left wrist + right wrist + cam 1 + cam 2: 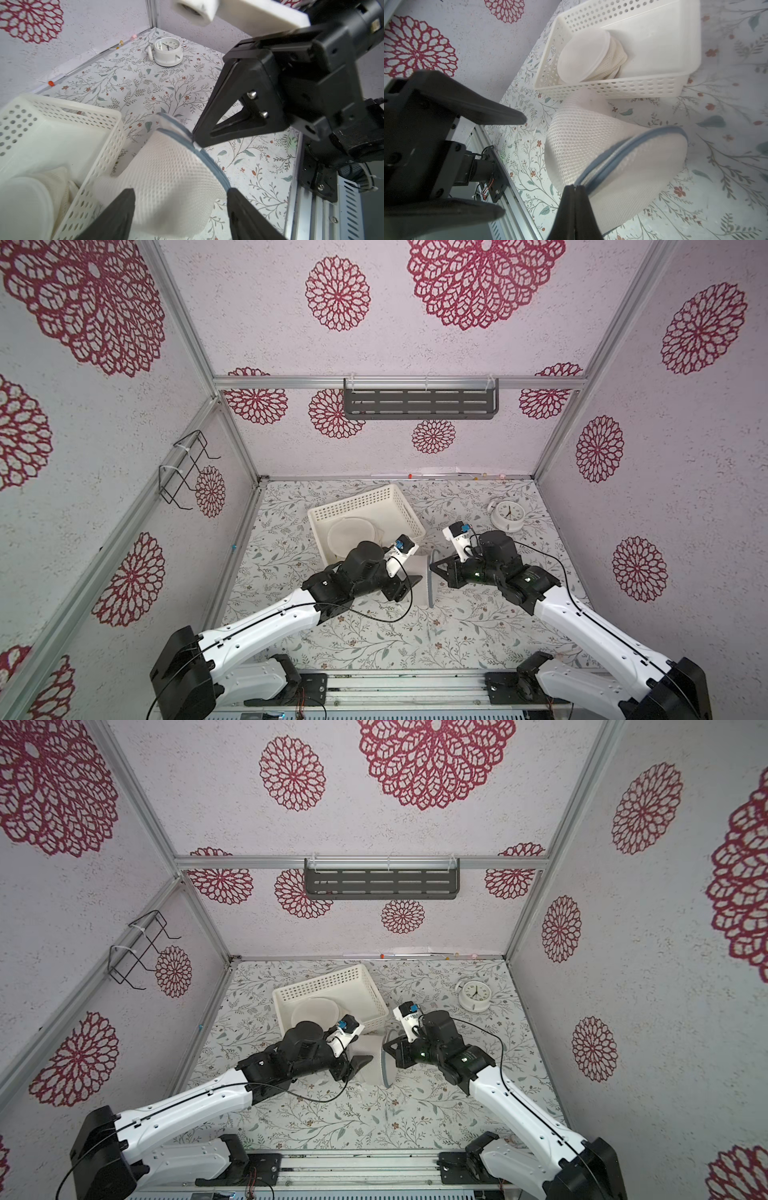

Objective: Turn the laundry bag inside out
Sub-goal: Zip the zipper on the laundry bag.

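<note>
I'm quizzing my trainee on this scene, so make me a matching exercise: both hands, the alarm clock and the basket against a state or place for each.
1 left hand
2 right hand
3 alarm clock
4 basket

A holds white mesh items
B open
C round and white, on the table
D shut on the blue zipper edge of the laundry bag

Pairs: 1-B, 2-D, 3-C, 4-A

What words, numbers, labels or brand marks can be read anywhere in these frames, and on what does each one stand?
Nothing reads clearly in any view.
On the clock: dark marks round the face, too small and blurred to read.
On the white bracket of the right arm: a small dark mark, too blurred to read.
On the laundry bag and the basket: no print seen.
</note>
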Robot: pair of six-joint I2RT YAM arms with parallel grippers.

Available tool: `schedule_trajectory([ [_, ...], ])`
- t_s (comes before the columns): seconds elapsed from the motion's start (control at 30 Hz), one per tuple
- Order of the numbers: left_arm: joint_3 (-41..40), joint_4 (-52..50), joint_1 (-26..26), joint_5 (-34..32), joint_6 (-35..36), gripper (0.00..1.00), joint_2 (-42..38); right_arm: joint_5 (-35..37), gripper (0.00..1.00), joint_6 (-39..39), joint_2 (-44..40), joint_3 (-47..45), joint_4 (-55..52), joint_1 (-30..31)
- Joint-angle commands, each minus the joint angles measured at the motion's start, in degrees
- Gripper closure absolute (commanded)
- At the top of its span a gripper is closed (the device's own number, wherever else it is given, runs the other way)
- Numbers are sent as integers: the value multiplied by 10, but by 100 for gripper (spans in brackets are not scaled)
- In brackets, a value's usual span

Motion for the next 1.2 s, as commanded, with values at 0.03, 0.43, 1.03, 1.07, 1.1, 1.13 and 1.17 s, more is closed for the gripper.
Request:
schedule_trajectory([
  [0.03, 5, 14, -6, 38, -37, 25, 26, 27, 100, 12, 6, 22, 32, 27],
  [0.43, -21, -5, -59, -129, -103, 25, -44, 85, 100, 85, -31, 23, 60, 70],
  [1.03, -27, -20, -57, -106, -70, 94, -18, 106, 100, 94, -43, 29, 61, 88],
  [1.07, -30, -16, -57, -105, -68, 99, -21, 114, 100, 94, -44, 30, 56, 85],
  [1.1, -35, -11, -57, -104, -68, 100, -27, 120, 100, 96, -45, 28, 52, 81],
  [1.13, -42, -3, -57, -104, -69, 100, -36, 125, 100, 97, -48, 25, 47, 71],
  [1.17, -50, 7, -57, -105, -71, 100, -47, 127, 100, 101, -54, 19, 45, 58],
])
